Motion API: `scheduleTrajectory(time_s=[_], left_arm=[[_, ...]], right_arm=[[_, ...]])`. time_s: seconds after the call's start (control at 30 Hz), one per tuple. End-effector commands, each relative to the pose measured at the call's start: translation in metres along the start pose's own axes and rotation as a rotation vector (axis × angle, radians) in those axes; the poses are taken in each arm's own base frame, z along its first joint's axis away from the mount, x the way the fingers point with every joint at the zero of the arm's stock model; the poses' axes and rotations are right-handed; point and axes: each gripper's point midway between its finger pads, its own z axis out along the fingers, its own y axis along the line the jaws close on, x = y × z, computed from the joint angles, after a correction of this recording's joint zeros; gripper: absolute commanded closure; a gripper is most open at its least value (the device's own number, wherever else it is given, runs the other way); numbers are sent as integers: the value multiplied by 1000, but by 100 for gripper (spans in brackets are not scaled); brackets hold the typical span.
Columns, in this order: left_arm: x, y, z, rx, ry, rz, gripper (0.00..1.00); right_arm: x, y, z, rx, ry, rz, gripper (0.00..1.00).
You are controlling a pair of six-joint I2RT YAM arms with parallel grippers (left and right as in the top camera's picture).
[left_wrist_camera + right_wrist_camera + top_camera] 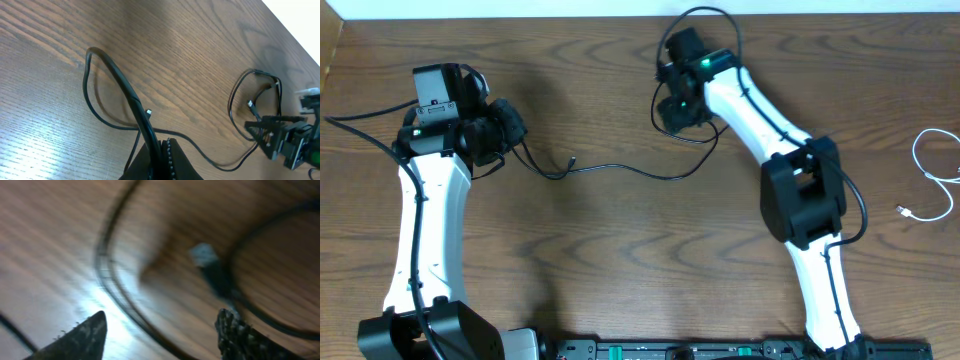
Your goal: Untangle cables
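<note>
My left claw [161,159] is clamped tight on the black cable [630,170], which in the left wrist view rises from between my fingers, bends into a narrow loop toward the upper left of the frame and doubles back past a small plug tip [148,112]. From overhead, that cable sags along the desk [620,270] from my left claw at the left of the frame across the middle to my right claw [676,108] at upper centre, where it curls into a loose loop [255,95]. My right claw stands open, its two fingers apart at the bottom corners of the blurred right wrist view, with nothing gripped. Just above them in that view, a pale plug [204,256] and curved stretches of black cable lie on the wood. The white cable [938,178] lies by itself at the far right of the overhead frame, well apart from the black one and close to the desk's right side, part of its curl cut off by the frame edge. The desk's back edge runs along the top of the overhead frame, near my right claw, and its left edge shows at the upper left corner, near my left arm. A broad stretch of wood lies between my two arms in the lower middle.
</note>
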Motion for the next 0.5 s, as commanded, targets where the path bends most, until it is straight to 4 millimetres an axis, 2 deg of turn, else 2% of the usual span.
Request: scheduleTrajectory(time_s=[0.0,0.1,0.2,0.3,0.47], left_arm=[[3,-2,1,11,6,12,93],[2,-2,1,14,2,13,93],[2,-2,1,13,2,14,93],[2,-2,1,14,2,14,93],[1,-2,1,15,-1,14,93]], right_arm=[[-1,-27,-15,32,-18,-9,40],[10,-45,-9,77,15,-2,47],[24,-54,0,73,50,20,58],[39,-47,9,6,85,9,64],[45,-38,18,-20,98,-23,75]])
